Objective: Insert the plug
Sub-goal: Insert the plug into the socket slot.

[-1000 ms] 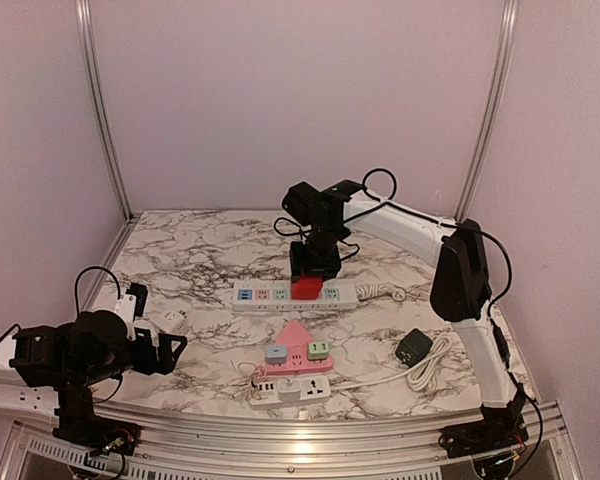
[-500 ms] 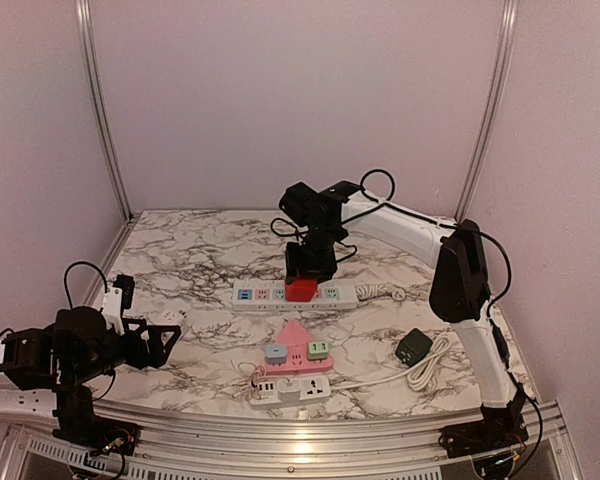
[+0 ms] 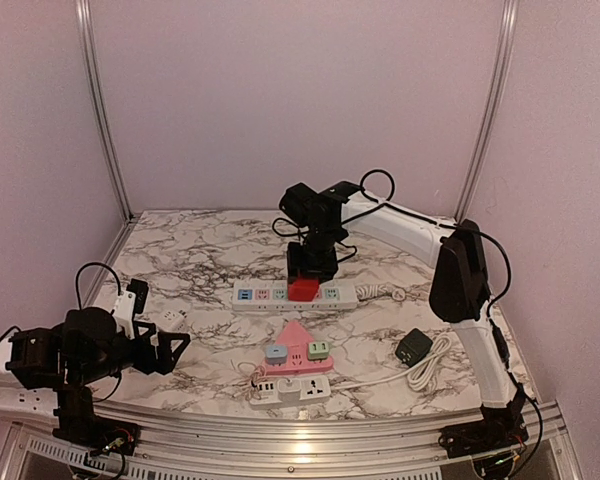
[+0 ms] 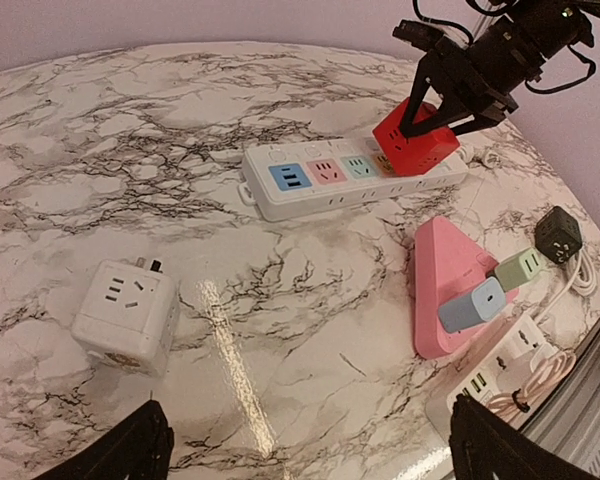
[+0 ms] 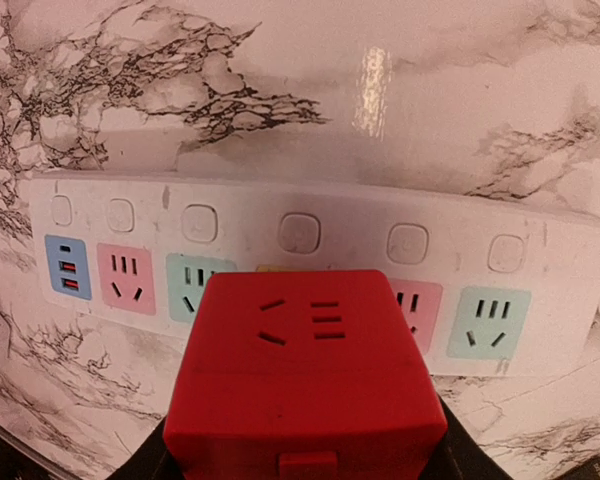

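Note:
My right gripper is shut on a red cube plug and holds it on the white power strip, over its yellow socket. In the right wrist view the red cube fills the front and covers that socket of the strip. In the left wrist view the cube sits tilted on the strip. My left gripper is open and empty above the bare marble at the near left. A white cube plug lies just beyond its left finger.
A pink triangular socket block with a blue and a green plug sits at the centre front. A white strip lies in front of it. A dark adapter with a coiled white cable lies at the right.
My left arm swung left and back, then returned to the right. The right gripper with the red cube has barely shifted on the strip.

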`<state>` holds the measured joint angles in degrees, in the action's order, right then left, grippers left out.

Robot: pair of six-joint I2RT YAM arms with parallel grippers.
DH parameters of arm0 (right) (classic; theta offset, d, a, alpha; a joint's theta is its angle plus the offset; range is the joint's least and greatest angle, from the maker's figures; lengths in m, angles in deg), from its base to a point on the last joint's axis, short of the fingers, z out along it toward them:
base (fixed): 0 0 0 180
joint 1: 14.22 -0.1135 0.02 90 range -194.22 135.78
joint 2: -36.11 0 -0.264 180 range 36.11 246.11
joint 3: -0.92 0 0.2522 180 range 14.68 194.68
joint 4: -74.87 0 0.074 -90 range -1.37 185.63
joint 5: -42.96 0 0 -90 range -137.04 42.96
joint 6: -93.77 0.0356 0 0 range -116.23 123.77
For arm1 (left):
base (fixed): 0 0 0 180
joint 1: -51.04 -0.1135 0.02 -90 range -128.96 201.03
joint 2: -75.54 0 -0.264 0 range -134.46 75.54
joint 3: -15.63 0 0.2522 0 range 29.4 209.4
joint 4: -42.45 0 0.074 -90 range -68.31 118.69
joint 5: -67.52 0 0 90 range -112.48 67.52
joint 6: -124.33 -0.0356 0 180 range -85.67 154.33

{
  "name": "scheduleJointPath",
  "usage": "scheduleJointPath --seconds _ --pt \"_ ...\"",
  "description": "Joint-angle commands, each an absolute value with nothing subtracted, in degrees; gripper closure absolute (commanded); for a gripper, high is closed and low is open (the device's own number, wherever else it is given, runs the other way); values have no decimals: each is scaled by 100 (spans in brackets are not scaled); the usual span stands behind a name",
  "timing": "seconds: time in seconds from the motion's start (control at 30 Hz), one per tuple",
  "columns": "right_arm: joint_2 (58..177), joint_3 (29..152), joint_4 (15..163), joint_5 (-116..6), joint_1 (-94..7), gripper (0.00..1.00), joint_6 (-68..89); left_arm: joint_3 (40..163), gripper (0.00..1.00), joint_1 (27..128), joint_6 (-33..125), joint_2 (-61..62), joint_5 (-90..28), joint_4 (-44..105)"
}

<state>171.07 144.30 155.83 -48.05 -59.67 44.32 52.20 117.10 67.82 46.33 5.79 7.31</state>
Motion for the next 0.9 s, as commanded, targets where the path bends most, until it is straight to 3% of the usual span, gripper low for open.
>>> scheduleJointPath --seconds 0.0,0.87 --pt "17088 14491 15748 -4486 -5939 100 4565 5097 1 11739 6618 4732 397 1014" --pt "17858 14660 15954 -4639 -5937 100 5112 4970 1 11740 6552 4831 265 1174"
